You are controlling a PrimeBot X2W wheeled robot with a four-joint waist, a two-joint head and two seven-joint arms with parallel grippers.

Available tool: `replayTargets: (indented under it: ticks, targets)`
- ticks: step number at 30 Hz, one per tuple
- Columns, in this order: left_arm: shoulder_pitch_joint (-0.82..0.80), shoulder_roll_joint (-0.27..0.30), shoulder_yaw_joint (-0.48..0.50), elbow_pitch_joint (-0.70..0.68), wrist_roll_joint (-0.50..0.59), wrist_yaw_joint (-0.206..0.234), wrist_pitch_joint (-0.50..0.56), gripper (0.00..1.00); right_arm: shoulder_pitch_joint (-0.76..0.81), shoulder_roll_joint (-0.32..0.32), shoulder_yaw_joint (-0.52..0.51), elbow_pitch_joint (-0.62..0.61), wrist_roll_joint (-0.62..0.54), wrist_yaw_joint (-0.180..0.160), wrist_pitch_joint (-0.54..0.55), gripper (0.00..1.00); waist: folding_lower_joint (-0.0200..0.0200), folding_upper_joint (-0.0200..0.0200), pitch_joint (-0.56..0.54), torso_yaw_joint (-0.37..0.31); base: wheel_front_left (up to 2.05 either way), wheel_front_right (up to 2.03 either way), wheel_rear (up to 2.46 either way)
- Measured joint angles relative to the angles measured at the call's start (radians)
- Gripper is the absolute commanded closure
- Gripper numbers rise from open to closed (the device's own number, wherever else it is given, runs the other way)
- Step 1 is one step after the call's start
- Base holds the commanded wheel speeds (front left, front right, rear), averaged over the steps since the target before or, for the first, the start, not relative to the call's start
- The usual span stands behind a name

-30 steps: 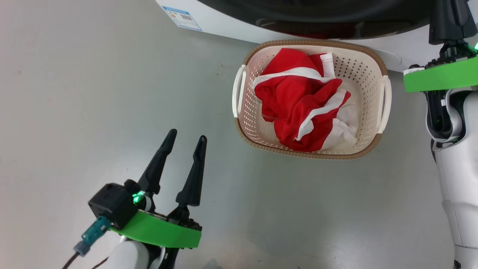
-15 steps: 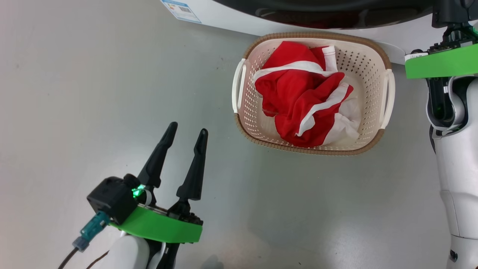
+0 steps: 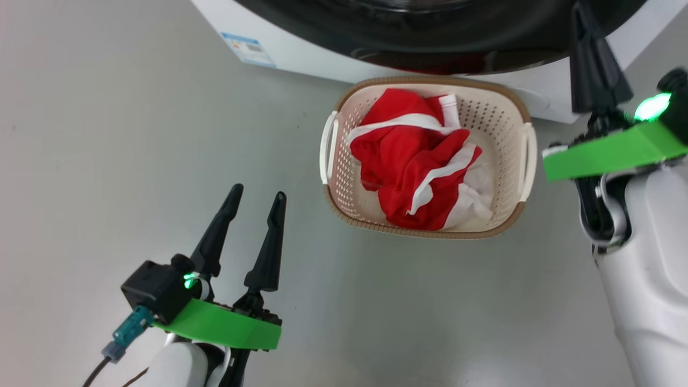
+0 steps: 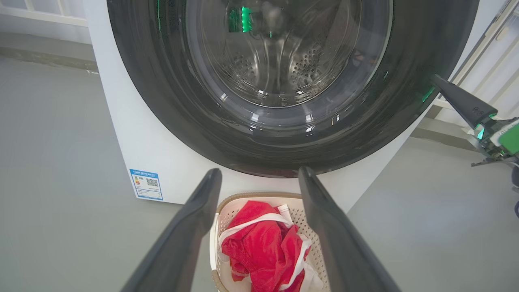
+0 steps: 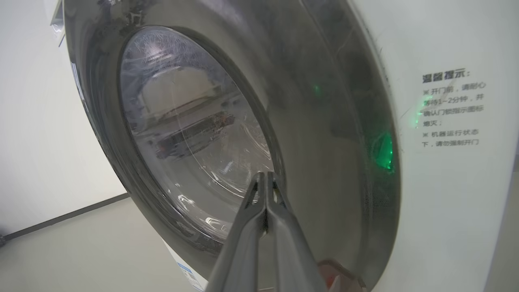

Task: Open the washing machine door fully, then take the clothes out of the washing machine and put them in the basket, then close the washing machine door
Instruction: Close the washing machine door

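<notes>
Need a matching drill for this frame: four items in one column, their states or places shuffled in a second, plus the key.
1. clothes
2. washing machine door
3. left gripper
4. right gripper

A. fingers pressed together
B. lying in the basket
C. fingers apart, holding nothing
D. glossy black rim, glass centre

Pairs: 1-B, 2-D, 3-C, 4-A

A glossy black rim rings the round glass door (image 4: 284, 61), and red-and-white cloth garments (image 3: 414, 161) fill the cream perforated plastic basket (image 3: 500, 129).
</notes>
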Motion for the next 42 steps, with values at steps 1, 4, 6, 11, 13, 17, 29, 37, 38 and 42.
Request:
replayTargets:
  ticks: [1, 4, 6, 11, 13, 17, 29, 37, 38, 42]
  targets:
    - [0.002, 0.000, 0.003, 0.003, 0.003, 0.000, 0.000, 0.00, 0.017, 0.000, 0.001, -0.003, 0.002, 0.000, 0.000, 0.28, 0.0000, 0.0000, -0.007, -0.005, 0.00, 0.00, 0.00]
    - [0.004, 0.000, 0.013, 0.012, 0.015, 0.000, 0.000, 0.00, 0.064, -0.002, 0.009, -0.005, 0.003, 0.000, 0.000, 0.00, 0.0000, 0.0000, -0.028, -0.020, 0.00, 0.00, 0.00]
    - [0.006, 0.000, 0.024, 0.020, 0.020, 0.000, 0.000, 0.00, 0.096, -0.001, 0.009, -0.010, 0.005, 0.000, 0.000, 0.00, 0.0000, 0.0000, -0.041, -0.031, 0.00, 0.00, 0.00]
    - [0.032, 0.001, 0.047, 0.033, 0.037, 0.000, 0.000, 0.00, 0.179, 0.004, 0.012, -0.023, 0.006, 0.000, 0.000, 0.00, 0.0000, 0.0000, -0.076, -0.061, 0.00, 0.00, 0.00]
    - [0.045, 0.007, 0.057, 0.041, 0.039, 0.000, 0.000, 0.00, 0.228, 0.007, 0.021, -0.028, 0.006, 0.000, 0.000, 0.00, 0.0000, 0.0000, -0.097, -0.081, 0.00, 0.00, 0.00]
    - [0.053, 0.021, 0.068, 0.044, 0.039, 0.000, 0.000, 0.00, 0.291, 0.016, 0.010, -0.040, 0.031, 0.000, 0.000, 0.00, 0.0000, 0.0000, -0.127, -0.108, 0.00, 0.00, 0.00]
    - [0.133, 0.050, 0.102, 0.054, 0.045, 0.000, 0.000, 0.00, 0.448, 0.042, -0.017, -0.056, 0.037, 0.000, 0.000, 0.00, 0.0000, 0.0000, -0.218, -0.178, 0.00, 0.00, 0.00]
    - [0.212, 0.072, 0.119, 0.056, 0.055, 0.000, 0.000, 0.00, 0.565, 0.064, -0.040, -0.058, 0.038, 0.000, 0.000, 0.00, 0.0000, 0.0000, -0.297, -0.220, 0.00, 0.00, 0.00]
    - [0.220, 0.074, 0.121, 0.057, 0.055, 0.000, 0.000, 0.00, 0.579, 0.065, -0.044, -0.058, 0.038, 0.000, 0.000, 0.00, 0.0000, 0.0000, -0.307, -0.225, 0.00, 0.00, 0.00]
    - [0.247, 0.076, 0.124, 0.058, 0.056, 0.000, 0.000, 0.00, 0.625, 0.069, -0.064, -0.059, 0.039, 0.000, 0.000, 0.00, 0.0000, 0.0000, -0.342, -0.244, 0.00, 0.00, 0.00]
